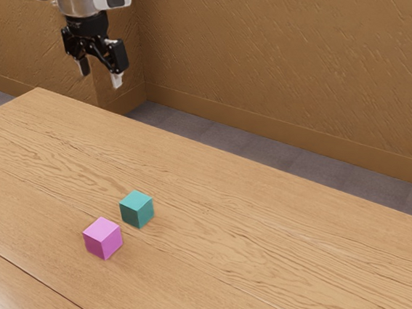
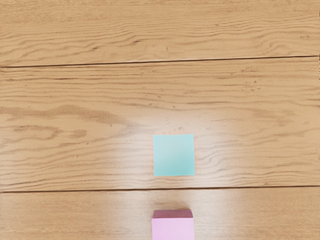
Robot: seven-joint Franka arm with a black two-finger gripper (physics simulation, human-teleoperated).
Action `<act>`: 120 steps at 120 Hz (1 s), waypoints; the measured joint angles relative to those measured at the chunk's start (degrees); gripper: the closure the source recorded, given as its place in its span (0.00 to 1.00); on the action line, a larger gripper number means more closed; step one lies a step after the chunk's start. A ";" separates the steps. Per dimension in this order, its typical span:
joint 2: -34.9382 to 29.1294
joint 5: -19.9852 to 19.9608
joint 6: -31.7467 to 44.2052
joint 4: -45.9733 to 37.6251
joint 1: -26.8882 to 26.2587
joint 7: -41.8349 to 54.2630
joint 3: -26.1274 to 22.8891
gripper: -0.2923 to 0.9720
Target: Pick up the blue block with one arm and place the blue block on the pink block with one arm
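1. Pincer (image 1: 99,73): the two fingers stand apart and point down, with nothing between them. It holds nothing.
2. Pincer position: high above the counter (image 1: 278,242), toward the exterior view's upper left, over the blocks. It is well apart from both blocks.
3. Arm: white and grey, coming in from the exterior view's upper left corner.
4. Blue block (image 1: 136,208) (image 2: 173,155): a greenish-blue cube, flat on the counter and untouched. In the wrist view its top face shows as a clean square with bare wood all round it.
5. Pink block (image 1: 102,237) (image 2: 172,227): flat on the counter, near the blue block but not touching it. In the exterior view it lies toward the camera and slightly to the exterior view's left of the blue one. Nothing rests on top of it.
6. Wrist view: a plank seam in the counter runs across the gap between the two blocks.
7. Surroundings: wood-grain counter, grey floor (image 1: 293,159) beyond its far edge, then a brown panelled wall (image 1: 289,53).
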 joint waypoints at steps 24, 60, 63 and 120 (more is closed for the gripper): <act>0.11 -0.20 3.97 -0.76 -0.27 0.41 0.00 0.23; 4.13 -0.09 15.63 -14.48 -0.64 0.69 -0.07 0.23; 4.38 -0.08 16.50 -15.60 -0.63 0.70 -0.07 0.23; 17.15 0.01 27.09 -19.80 -0.28 0.86 -0.07 0.23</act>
